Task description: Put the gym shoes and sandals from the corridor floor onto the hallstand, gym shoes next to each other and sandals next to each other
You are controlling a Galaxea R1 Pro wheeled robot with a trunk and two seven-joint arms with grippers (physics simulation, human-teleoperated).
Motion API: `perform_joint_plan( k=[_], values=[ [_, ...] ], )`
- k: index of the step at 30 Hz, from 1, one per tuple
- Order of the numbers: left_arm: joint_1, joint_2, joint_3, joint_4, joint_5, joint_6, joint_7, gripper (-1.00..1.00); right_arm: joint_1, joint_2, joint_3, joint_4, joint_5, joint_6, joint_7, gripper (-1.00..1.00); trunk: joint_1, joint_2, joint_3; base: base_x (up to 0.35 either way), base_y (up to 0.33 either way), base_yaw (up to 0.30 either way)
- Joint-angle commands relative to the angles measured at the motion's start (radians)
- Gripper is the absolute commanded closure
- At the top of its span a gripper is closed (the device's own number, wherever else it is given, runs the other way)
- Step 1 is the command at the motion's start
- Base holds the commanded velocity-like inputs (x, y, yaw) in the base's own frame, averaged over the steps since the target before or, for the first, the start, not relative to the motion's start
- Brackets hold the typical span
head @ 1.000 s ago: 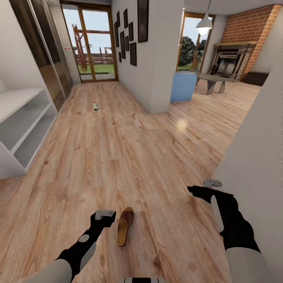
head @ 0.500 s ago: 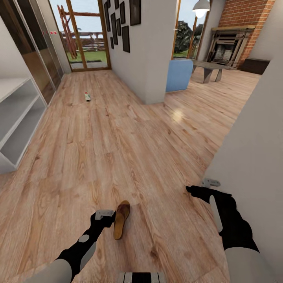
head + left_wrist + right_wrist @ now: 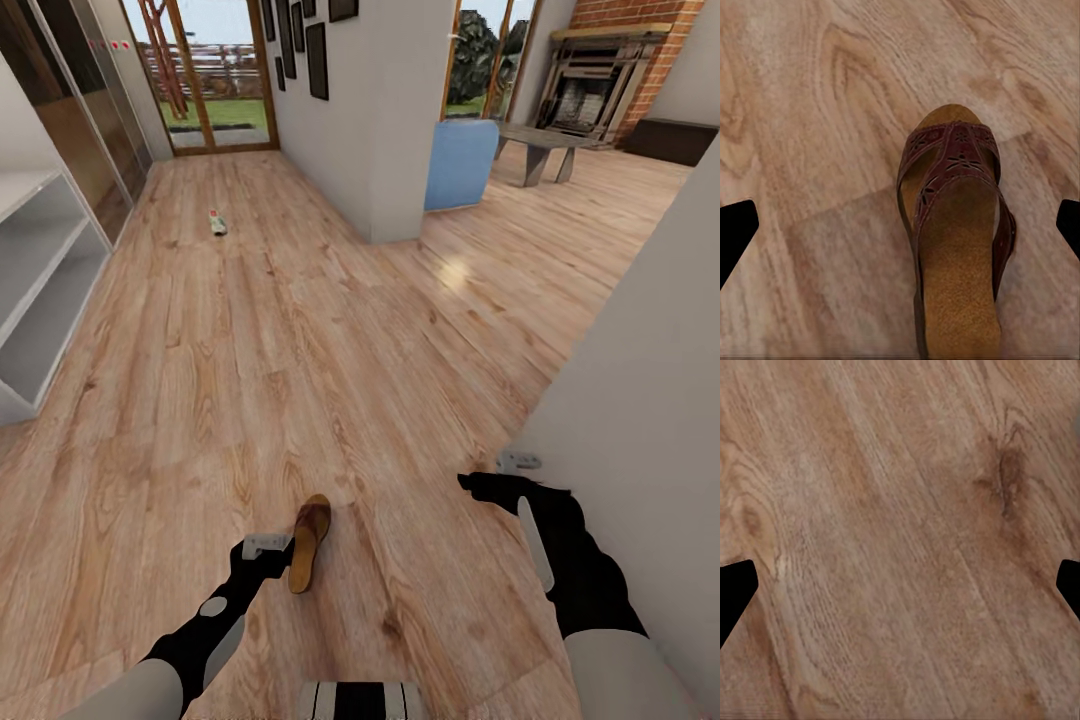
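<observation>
One dark brown sandal (image 3: 309,530) with a tan footbed lies on the wood corridor floor (image 3: 300,360) close in front of me. My left gripper (image 3: 266,548) hangs just left of it, open. In the left wrist view the sandal (image 3: 956,240) lies between the two wide-apart fingertips (image 3: 735,232), nearer one side, and nothing is gripped. My right gripper (image 3: 505,475) is open over bare floor near the right wall. Far down the corridor lies a small white gym shoe (image 3: 216,222) with green and red.
A low white unit with two open tiers (image 3: 40,260) stands along the left wall; its upper part is cut off, so I cannot tell if it is the hallstand. A white wall corner (image 3: 400,150) juts in ahead. A grey wall (image 3: 650,380) runs close on my right.
The whole view has shifted forward and down, so the camera moved. The sandal now sits closer to my left gripper's tip. Both grippers stay open.
</observation>
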Motion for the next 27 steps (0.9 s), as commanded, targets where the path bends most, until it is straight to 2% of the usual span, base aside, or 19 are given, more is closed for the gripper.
perform_joint_plan(
  k=[1,8,15,16,19,24,27],
  values=[
    [-0.001,0.000,-0.004,0.002,0.011,-0.004,-0.004,-1.00,0.000,0.000,-0.001,-0.001,0.000,0.005,0.005,-1.00,0.000,-0.001,-0.005,0.000,0.000,0.000],
    [-0.001,0.000,-0.004,0.001,0.011,-0.004,-0.004,-1.00,0.000,-0.001,-0.002,-0.003,-0.001,0.006,0.005,-1.00,0.003,-0.002,-0.032,0.000,0.000,-0.010],
    [-0.001,-0.001,-0.004,-0.008,0.009,-0.019,-0.005,-1.00,0.000,-0.001,-0.005,-0.004,0.000,0.005,0.005,-1.00,0.007,-0.004,-0.062,0.000,0.000,-0.182],
    [-0.001,-0.012,-0.004,-0.016,0.009,-0.087,-0.004,-1.00,0.000,-0.001,-0.003,-0.005,0.000,0.004,0.005,-1.00,0.007,-0.004,-0.066,0.000,0.000,-0.056],
    [-0.001,-0.032,-0.004,-0.044,0.008,-0.150,-0.004,-1.00,0.000,-0.001,-0.004,-0.006,0.001,0.004,0.005,-1.00,0.008,-0.005,-0.078,0.000,0.000,-0.028],
    [-0.001,-0.041,-0.004,-0.063,0.008,-0.178,-0.004,-1.00,0.000,-0.001,-0.005,-0.026,0.000,0.003,0.005,-1.00,0.011,-0.006,-0.097,0.000,0.000,-0.009],
    [-0.002,-0.042,-0.003,-0.078,0.007,-0.206,-0.004,-1.00,0.000,-0.001,-0.002,-0.082,-0.001,0.003,0.005,-1.00,0.012,-0.007,-0.109,0.000,0.000,-0.002]
  ],
)
